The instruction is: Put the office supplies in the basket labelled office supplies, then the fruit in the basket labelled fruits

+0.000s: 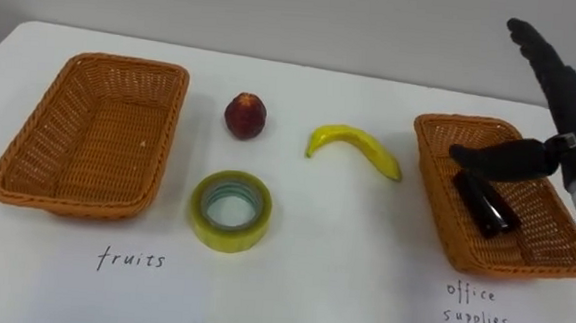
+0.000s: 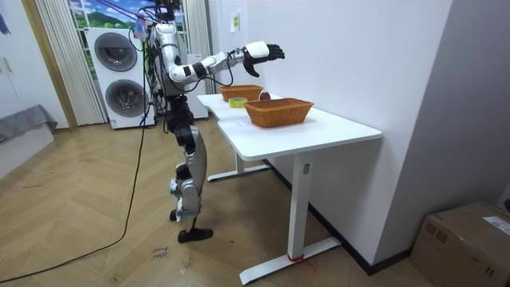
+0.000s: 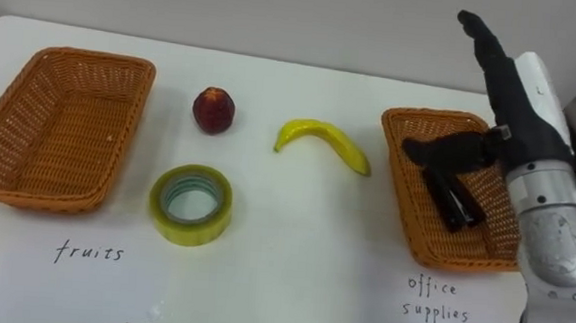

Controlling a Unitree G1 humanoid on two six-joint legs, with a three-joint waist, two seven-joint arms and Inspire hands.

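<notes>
My right hand (image 1: 570,104) hovers open over the right-hand wicker basket (image 1: 448,141), labelled for office supplies, fingers straight and thumb out to the left. A black oblong office item (image 1: 488,206) lies inside that basket, just below the thumb. On the white table (image 1: 362,266) between the baskets lie a red peach-like fruit (image 1: 245,115), a yellow banana (image 1: 354,146) and a roll of yellowish tape (image 1: 230,210). The left-hand basket (image 1: 27,166), labelled for fruits, holds nothing. In the room view I stand at the table's long front side with the right hand (image 2: 265,53) raised above it.
Handwritten paper labels lie in front of each basket, near the table's front edge. The table's back edge runs along a wall. In the room view a washing machine and dryer stack (image 2: 119,64) stands behind me, and a cardboard box (image 2: 470,239) sits on the floor.
</notes>
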